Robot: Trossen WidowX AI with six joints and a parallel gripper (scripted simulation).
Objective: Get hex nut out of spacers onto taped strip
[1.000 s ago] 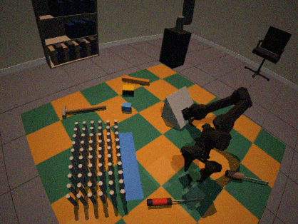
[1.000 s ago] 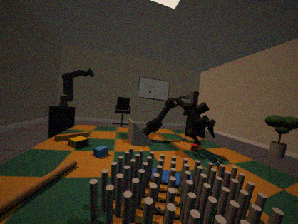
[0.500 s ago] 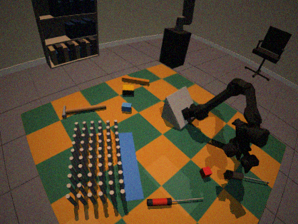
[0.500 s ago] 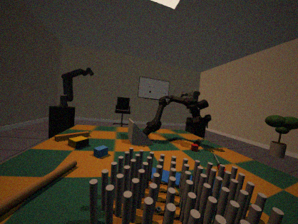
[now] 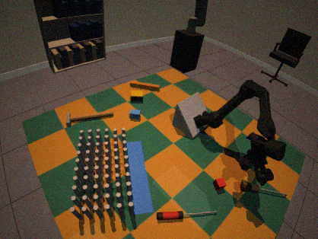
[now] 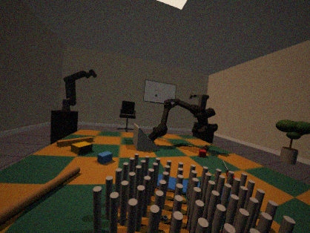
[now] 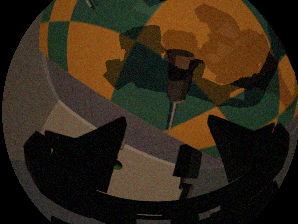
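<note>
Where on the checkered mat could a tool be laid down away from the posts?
Bare squares show between the blue strip and the grey wedge, and between the strip and the red cube. It is crowded at the right, where the gripper, jaws open, hangs over the dark-handled tool. The posts fill the left.
</note>
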